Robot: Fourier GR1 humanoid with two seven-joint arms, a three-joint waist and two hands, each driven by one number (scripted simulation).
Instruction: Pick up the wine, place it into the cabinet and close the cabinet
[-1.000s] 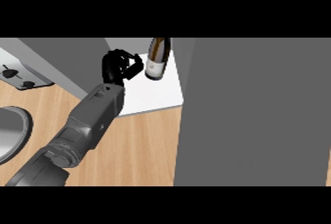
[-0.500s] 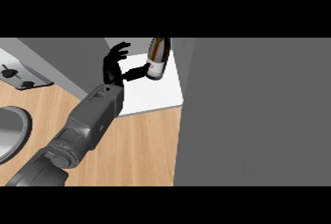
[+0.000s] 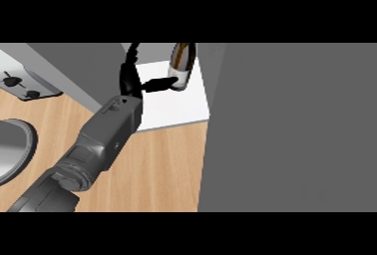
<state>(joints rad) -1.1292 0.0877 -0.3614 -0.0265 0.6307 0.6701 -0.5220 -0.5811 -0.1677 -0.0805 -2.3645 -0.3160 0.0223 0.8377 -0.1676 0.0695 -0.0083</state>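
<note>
The wine bottle (image 3: 181,63), dark with a pale label, stands upright on the white cabinet shelf (image 3: 173,107) at the top of the head view. My left hand (image 3: 132,79) is just left of it, fingers straight and pointing away from me. Its thumb (image 3: 158,83) sticks out to the right and touches the bottle's label. The hand is open and nothing is curled round the bottle. The bottle's top runs out of the picture. My right hand does not show.
A large grey cabinet door (image 3: 294,129) fills the right half of the view and hides what is behind it. A round metal basin (image 3: 11,149) lies at the left edge, with a knob panel (image 3: 22,84) above it. Wooden counter (image 3: 158,169) lies between.
The left hand's fingers, spread beside the bottle a moment ago, are now straight and close together. The bottle has stayed upright on the shelf.
</note>
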